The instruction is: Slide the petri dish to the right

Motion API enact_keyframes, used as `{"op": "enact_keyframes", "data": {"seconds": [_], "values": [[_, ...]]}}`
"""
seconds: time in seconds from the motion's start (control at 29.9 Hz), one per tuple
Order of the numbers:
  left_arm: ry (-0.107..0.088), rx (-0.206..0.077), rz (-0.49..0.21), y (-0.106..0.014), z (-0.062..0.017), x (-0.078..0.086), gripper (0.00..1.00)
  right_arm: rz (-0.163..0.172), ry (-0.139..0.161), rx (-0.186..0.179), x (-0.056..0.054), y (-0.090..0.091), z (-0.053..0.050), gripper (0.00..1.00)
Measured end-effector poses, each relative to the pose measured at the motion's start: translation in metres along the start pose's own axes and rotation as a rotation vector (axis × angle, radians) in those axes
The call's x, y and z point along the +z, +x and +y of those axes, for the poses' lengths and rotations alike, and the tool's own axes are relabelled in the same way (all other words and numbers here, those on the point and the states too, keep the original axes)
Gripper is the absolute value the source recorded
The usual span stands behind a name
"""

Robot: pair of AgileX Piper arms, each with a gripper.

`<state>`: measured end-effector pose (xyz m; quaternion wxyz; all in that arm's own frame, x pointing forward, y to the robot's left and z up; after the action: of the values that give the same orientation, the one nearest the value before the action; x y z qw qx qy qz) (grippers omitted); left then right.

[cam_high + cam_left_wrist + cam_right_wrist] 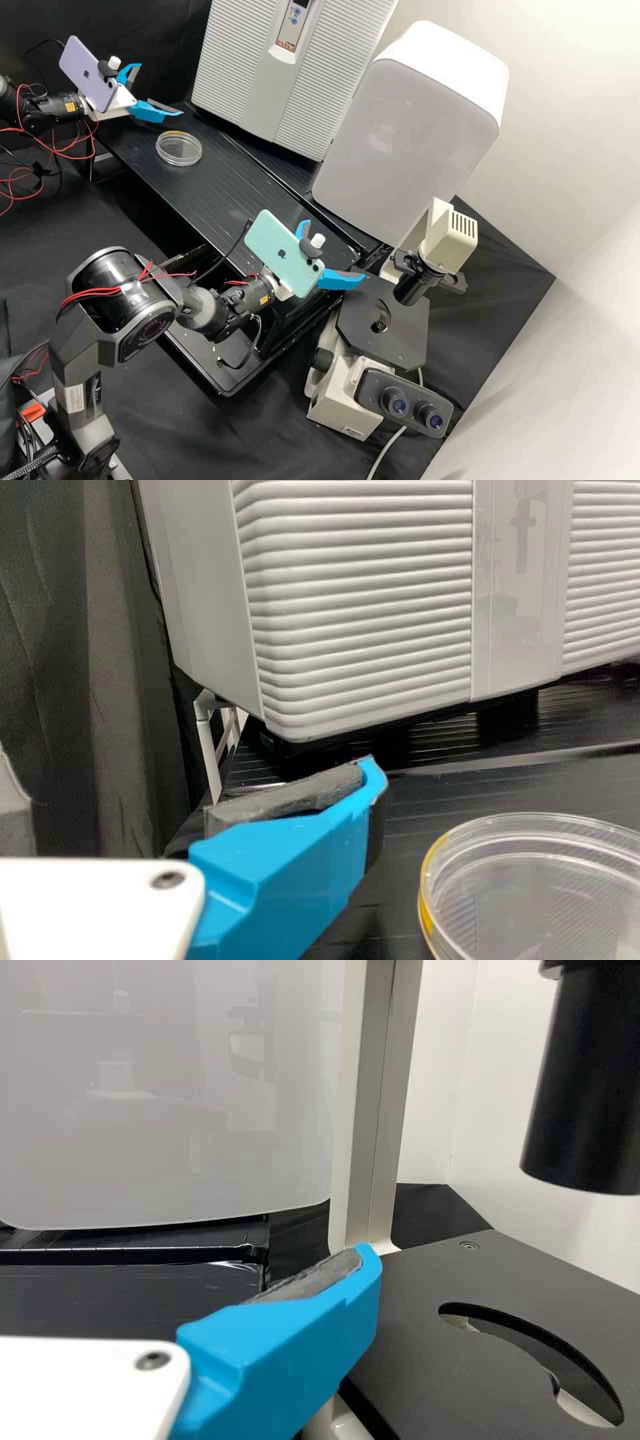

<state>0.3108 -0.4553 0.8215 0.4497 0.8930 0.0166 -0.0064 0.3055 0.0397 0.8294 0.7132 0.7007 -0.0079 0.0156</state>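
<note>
Setup: one petri dish (179, 147), clear and lidded, lies flat on the black counter (227, 193). It sits just ahead of the left claw (157, 111) and slightly below it, near but not touching. This claw is spread.

The left claw hangs low at the dish's rim. I judge that this suits a sideways push, not a lift.

The right claw (343, 279) hovers over the edge of the microscope stage (500, 1330), well apart from the dish. It is spread too. A bare stretch of counter lies between the dish and this claw, probably the sliding path.

Count:
- one dish
- two claws
- one microscope (380, 347)
- two white instruments beyond the claws: a ribbed unit (293, 67) and a smooth cabinet (413, 127)
- two wrist-mounted phones, purple (83, 73) and mint (283, 252)

Slide not yet begun.
</note>
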Motion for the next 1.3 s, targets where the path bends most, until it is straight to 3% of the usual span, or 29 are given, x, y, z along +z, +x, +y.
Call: {"op": "enact_keyframes", "data": {"seconds": [0.4,0.47,0.6,0.74,0.84,0.9,0.94,1.0,1.1,1.24,1.3], "values": [[0.000,0.000,0.000,0.000,0.0000,0.000,1.00,-0.001,0.000,-0.001,0.002,-0.003,-0.002,1.00],[0.000,0.000,0.000,0.000,0.0000,0.000,1.00,-0.003,-0.001,-0.003,0.005,-0.009,-0.004,1.00],[0.000,0.000,0.000,0.000,0.0000,0.000,1.00,0.024,-0.006,-0.011,0.006,-0.030,-0.010,1.00],[0.000,0.000,0.000,0.000,0.0000,0.000,1.00,0.088,-0.003,-0.043,-0.002,-0.054,-0.026,1.00],[0.000,0.000,0.000,0.000,0.0000,0.000,1.00,0.154,-0.004,-0.097,-0.015,-0.070,-0.040,1.00],[0.000,0.000,0.000,0.000,0.0000,0.000,1.00,0.213,-0.015,-0.132,-0.027,-0.080,-0.049,1.00],[0.000,0.000,0.000,0.000,0.0000,0.000,1.00,0.257,-0.023,-0.154,-0.038,-0.086,-0.056,1.00],[0.000,0.000,0.000,0.000,0.0000,0.000,1.00,0.296,-0.041,-0.173,-0.048,-0.093,-0.063,1.00],[0.000,0.000,0.000,0.000,0.0000,0.000,1.00,0.379,-0.078,-0.216,-0.068,-0.106,-0.078,1.00],[0.000,0.000,0.000,0.000,0.0000,0.000,1.00,0.419,-0.097,-0.234,-0.086,-0.116,-0.090,1.00],[0.000,0.000,0.000,0.000,0.0000,0.000,1.00,0.430,-0.096,-0.226,-0.098,-0.120,-0.095,1.00]]}}
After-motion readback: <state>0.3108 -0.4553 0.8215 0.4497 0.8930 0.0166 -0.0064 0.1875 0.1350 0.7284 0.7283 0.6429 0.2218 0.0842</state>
